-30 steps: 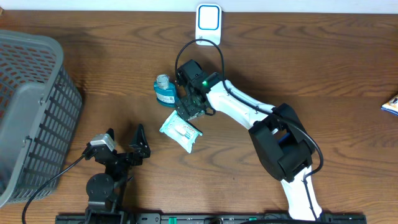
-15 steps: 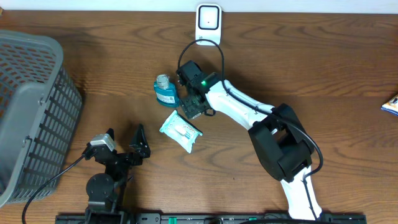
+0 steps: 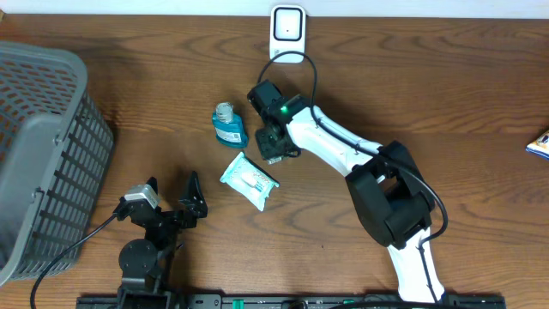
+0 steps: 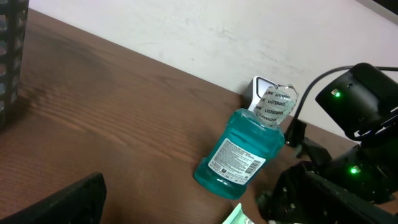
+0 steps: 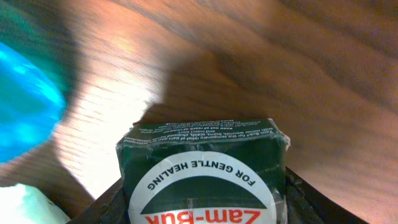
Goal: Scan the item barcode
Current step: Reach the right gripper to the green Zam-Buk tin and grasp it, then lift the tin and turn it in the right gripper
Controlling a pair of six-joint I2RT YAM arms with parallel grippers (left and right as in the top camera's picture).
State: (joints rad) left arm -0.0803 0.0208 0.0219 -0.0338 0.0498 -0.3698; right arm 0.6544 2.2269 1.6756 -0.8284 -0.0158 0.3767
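- Brown wooden table (image 3: 446, 77) with a grey basket (image 3: 43, 154) at its left and a white scanner (image 3: 287, 26) at the far edge.
- Right gripper (image 3: 273, 148) sits near the scanner, its 2 fingers (image 5: 305, 199) partly closed against the sides of a dark green Zam-Buk box (image 5: 202, 168), gripping it.
- A teal mouthwash bottle (image 3: 229, 124) lies just left of that gripper, and a white wipes packet (image 3: 249, 180) lies nearer.
- Left gripper (image 3: 174, 190) rests at the near left, jaws spread wide and holding nothing.
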